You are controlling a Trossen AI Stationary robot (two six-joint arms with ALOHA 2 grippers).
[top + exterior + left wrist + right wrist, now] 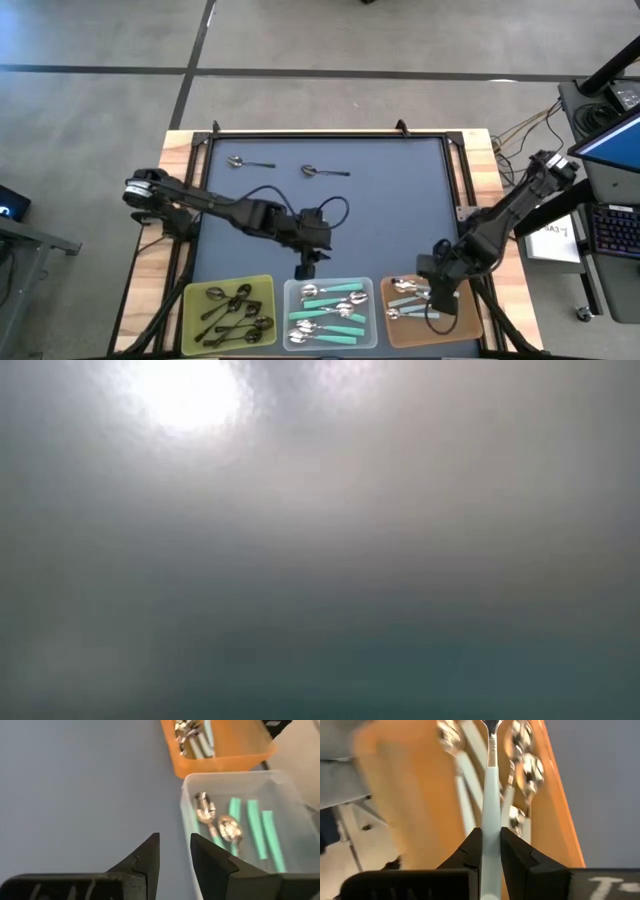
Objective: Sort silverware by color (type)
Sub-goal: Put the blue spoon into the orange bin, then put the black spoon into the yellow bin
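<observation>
Right wrist view: right end effector (pixel 490 840) pinches a light-blue spoon (pixel 490 785) mid-handle, light, stiff, slippery; left end effector (pixel 175 851) parted, empty.

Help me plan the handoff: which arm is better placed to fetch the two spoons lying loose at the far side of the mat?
Left, probably. The left gripper is empty and open, while the right gripper is shut on a light-blue spoon above the orange tray. The dark spoons lie on the left arm's side.

The right gripper (pixel 490 845) is hanging over a tray (pixel 470 318) of spoons (pixel 405 290); two loose spoons (pixel 325 172) are lying well beyond the left gripper (pixel 305 268).
</observation>
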